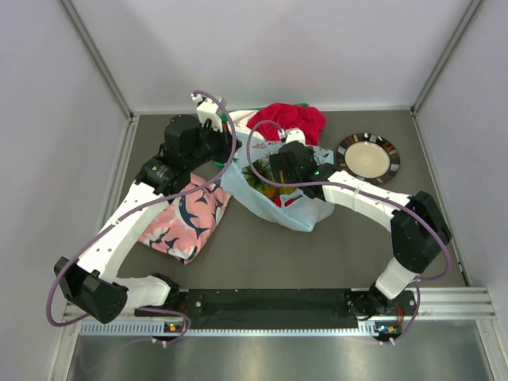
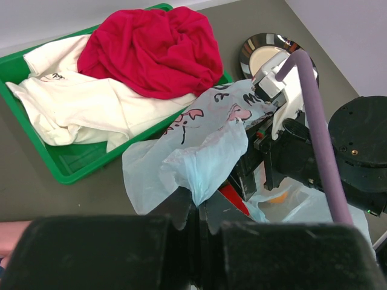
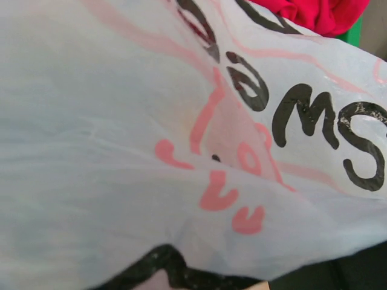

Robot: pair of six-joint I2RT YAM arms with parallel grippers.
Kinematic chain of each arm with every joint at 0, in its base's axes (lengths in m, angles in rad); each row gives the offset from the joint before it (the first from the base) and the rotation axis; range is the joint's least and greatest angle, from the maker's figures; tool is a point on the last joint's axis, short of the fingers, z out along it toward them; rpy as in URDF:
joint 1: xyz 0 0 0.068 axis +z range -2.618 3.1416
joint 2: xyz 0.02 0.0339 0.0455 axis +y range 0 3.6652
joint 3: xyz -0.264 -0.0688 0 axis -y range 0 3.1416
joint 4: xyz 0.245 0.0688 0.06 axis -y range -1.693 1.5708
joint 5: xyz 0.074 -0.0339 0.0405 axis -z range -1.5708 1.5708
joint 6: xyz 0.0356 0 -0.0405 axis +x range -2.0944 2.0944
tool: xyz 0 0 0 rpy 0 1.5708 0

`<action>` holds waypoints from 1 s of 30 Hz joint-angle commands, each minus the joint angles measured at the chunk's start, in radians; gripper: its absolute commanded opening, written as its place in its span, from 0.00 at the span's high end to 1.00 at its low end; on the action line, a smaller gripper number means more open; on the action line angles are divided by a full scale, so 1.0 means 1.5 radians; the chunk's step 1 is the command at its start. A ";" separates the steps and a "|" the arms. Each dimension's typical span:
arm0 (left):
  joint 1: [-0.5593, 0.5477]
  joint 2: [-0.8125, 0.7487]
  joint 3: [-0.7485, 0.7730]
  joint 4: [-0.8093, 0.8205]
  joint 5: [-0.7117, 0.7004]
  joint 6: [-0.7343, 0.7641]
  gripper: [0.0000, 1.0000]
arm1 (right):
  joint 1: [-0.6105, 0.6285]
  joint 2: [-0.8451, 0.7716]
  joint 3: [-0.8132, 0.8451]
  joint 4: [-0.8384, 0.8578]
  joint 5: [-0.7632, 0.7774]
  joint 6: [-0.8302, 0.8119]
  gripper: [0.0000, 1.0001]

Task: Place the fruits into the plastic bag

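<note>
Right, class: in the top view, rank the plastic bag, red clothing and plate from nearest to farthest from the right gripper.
1. plastic bag, right at the right gripper.
2. red clothing, just behind it.
3. plate, off to the right.

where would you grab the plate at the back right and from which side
Take the plate by its dark rim on the right-hand edge, coming in low from the right. It lies flat, face up, so only the rim likely gives a finger a lip to get under; the plastic bag crowds its left side.
</note>
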 commanded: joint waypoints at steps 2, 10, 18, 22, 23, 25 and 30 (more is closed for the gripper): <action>0.001 -0.004 0.008 0.020 0.005 0.003 1.00 | 0.008 -0.020 -0.001 0.049 -0.021 0.004 0.18; 0.001 -0.005 0.008 0.021 0.003 0.004 1.00 | 0.017 -0.076 -0.012 0.053 -0.082 0.010 0.21; 0.000 -0.004 0.006 0.022 0.007 0.001 1.00 | 0.058 -0.228 -0.048 0.018 -0.092 0.057 0.22; 0.000 0.000 0.005 0.023 0.007 0.000 1.00 | 0.069 -0.286 -0.069 -0.026 -0.096 0.083 0.24; 0.000 0.001 0.006 0.023 0.012 -0.001 1.00 | 0.082 -0.293 -0.068 -0.040 -0.094 0.085 0.25; 0.000 0.001 0.005 0.024 0.015 -0.004 1.00 | 0.103 -0.297 -0.053 -0.093 -0.083 0.087 0.27; 0.001 0.001 0.003 0.028 0.024 -0.008 1.00 | 0.163 -0.257 -0.017 -0.225 -0.001 0.101 0.28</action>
